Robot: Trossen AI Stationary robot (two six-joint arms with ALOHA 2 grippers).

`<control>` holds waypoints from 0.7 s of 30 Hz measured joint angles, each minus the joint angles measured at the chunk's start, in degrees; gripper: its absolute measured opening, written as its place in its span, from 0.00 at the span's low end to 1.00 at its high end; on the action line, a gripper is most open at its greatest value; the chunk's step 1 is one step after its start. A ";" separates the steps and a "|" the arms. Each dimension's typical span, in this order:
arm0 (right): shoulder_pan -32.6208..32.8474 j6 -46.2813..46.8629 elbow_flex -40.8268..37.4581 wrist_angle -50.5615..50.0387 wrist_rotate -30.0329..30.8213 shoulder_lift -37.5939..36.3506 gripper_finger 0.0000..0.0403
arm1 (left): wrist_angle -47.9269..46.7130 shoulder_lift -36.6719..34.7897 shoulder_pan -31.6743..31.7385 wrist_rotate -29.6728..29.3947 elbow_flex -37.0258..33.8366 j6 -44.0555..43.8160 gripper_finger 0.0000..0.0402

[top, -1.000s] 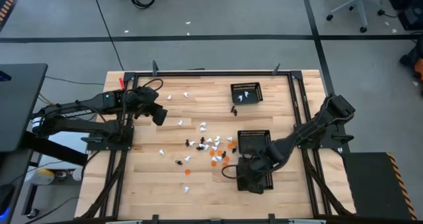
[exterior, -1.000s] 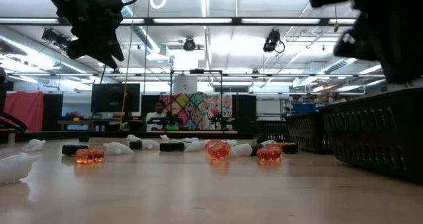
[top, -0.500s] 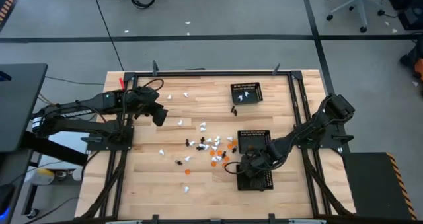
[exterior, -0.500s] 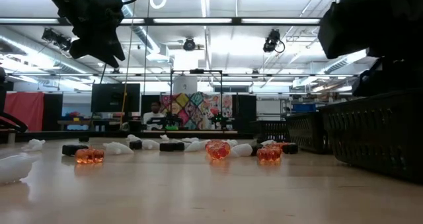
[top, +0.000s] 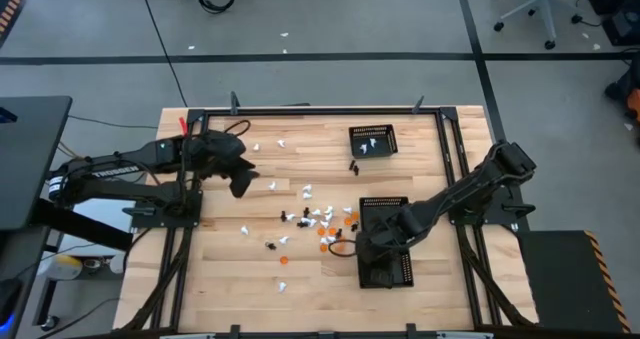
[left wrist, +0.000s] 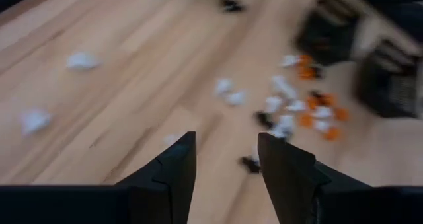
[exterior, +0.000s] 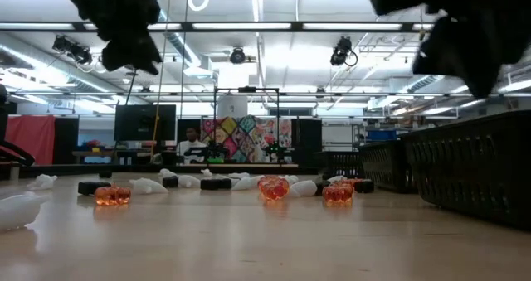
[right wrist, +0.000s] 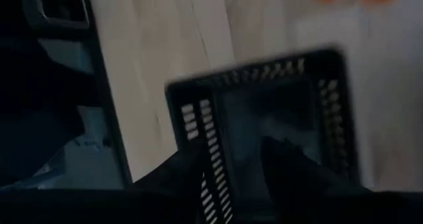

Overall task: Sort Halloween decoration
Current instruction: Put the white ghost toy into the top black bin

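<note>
Quick tally from the overhead shot. Two arms, one gripper each: the left gripper and the right gripper. Three black mesh trays on the surface: a small tray toward the back and two trays side by side nearer the front. The Halloween decoration comes in three colours. I count roughly eighteen white figures, about five orange figures and around five black figures. They're tiny and bunched up in the middle, so treat those as approximate. A couple of white ones sit inside the small tray too.
</note>
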 joint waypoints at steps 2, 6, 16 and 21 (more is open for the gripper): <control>-1.24 -1.03 1.76 -0.43 1.27 -0.01 0.38 | 2.46 0.00 -1.36 1.53 0.00 2.13 0.43; -4.10 -2.42 3.09 0.01 1.46 -0.26 0.38 | 4.66 0.28 -4.29 1.77 0.00 3.33 0.43; -10.68 -4.86 3.30 0.11 -1.12 -3.15 0.38 | 5.04 5.07 -12.74 1.71 0.00 -2.14 0.43; -14.45 -1.30 3.30 -0.06 -0.89 -5.09 0.38 | 5.27 7.51 -15.89 1.35 0.00 -5.68 0.43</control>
